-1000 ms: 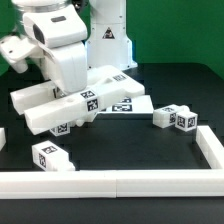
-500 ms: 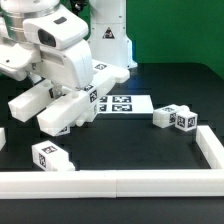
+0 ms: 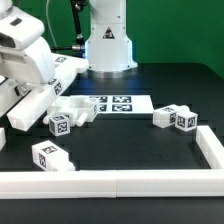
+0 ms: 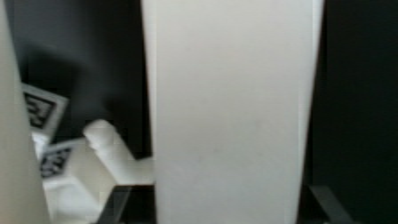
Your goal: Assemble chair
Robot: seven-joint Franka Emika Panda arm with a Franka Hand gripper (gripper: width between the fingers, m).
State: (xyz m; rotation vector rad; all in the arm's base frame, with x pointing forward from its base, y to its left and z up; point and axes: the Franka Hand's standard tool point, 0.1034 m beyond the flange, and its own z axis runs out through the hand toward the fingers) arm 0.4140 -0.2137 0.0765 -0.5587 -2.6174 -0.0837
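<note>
As the exterior view shows it, my arm (image 3: pixel 30 55) stands at that view's left with a white panel (image 3: pixel 28 108) of the chair, tilted and seemingly off the table (image 3: pixel 120 140). A tagged part (image 3: pixel 61 124) sits just beside the panel; I cannot tell if they are joined. Two blocks (image 3: pixel 165 116) lie at the right near the rail (image 3: pixel 110 184), and the marker board (image 3: pixel 122 103) is behind. My fingers are only partly in sight here. I judge the step is bringing this piece to its place; next I must line it up with its partner and lower it straight.

In the wrist view the panel (image 4: pixel 231 100) fills the middle and my fingers (image 4: pixel 128 205) grip it, one at each side, at a middle width. Only their dark corners show, and the panel's ends are cut off.
</note>
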